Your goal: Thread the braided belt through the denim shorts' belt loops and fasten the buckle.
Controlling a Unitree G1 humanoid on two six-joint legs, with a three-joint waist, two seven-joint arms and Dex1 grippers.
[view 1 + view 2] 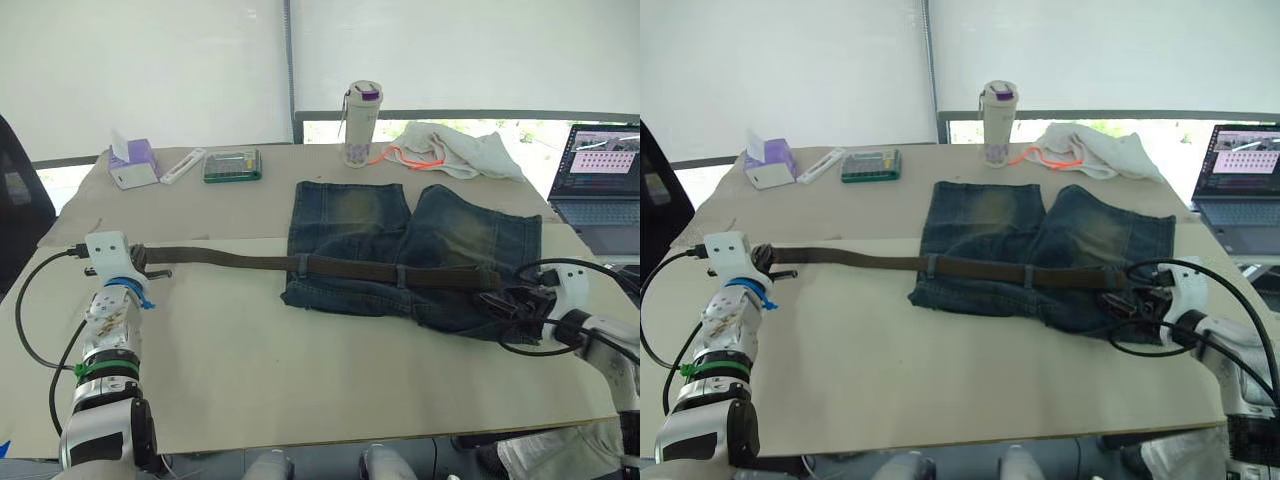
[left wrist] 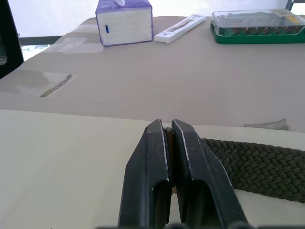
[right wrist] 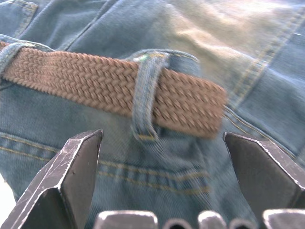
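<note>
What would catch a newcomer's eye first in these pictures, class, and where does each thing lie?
First, the dark blue denim shorts with faded yellowish patches, spread flat on the right half of the beige table. A long dark brown braided belt runs through their denim belt loops and stretches far out to the left, where the left gripper is shut on it. The right gripper hovers open over the belt's other end.

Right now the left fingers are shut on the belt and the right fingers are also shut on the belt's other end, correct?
Not quite. The left fingers are shut on the braided belt, but the right wrist view shows the right fingers wide open, either side of the belt's end, not gripping it.
</note>
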